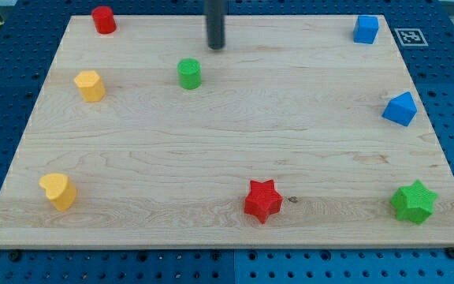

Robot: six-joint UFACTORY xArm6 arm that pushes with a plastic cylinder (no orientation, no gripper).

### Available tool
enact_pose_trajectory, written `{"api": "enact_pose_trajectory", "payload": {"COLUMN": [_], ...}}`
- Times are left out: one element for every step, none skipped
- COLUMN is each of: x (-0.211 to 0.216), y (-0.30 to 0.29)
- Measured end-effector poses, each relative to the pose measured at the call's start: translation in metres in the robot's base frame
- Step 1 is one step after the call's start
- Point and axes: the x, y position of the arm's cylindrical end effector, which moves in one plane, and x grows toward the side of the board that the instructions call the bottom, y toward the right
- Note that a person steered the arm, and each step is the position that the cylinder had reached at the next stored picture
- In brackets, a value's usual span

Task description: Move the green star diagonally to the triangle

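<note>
On the pale wooden board (235, 150), the green star (413, 202) sat untouched at the view's bottom right, well below the blue triangle (400, 109), while my tip (215, 46), a bare rod with no claw, stood far off near the green cylinder (189, 73), so the push seemed not yet begun.

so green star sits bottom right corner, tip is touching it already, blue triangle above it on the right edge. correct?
Not quite: my tip is at the view's top, nearest the green cylinder, far from the green star. The camera view shows this. The blue triangle placement is right.
</note>
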Motion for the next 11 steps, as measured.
{"api": "enact_pose_trajectory", "payload": {"x": [0.071,0.148,0.212,0.234,0.298,0.324,0.326,0.322,0.316,0.315,0.306], "y": [0.042,0.102,0.175,0.264,0.323,0.318,0.284,0.226,0.215,0.223,0.228]}}
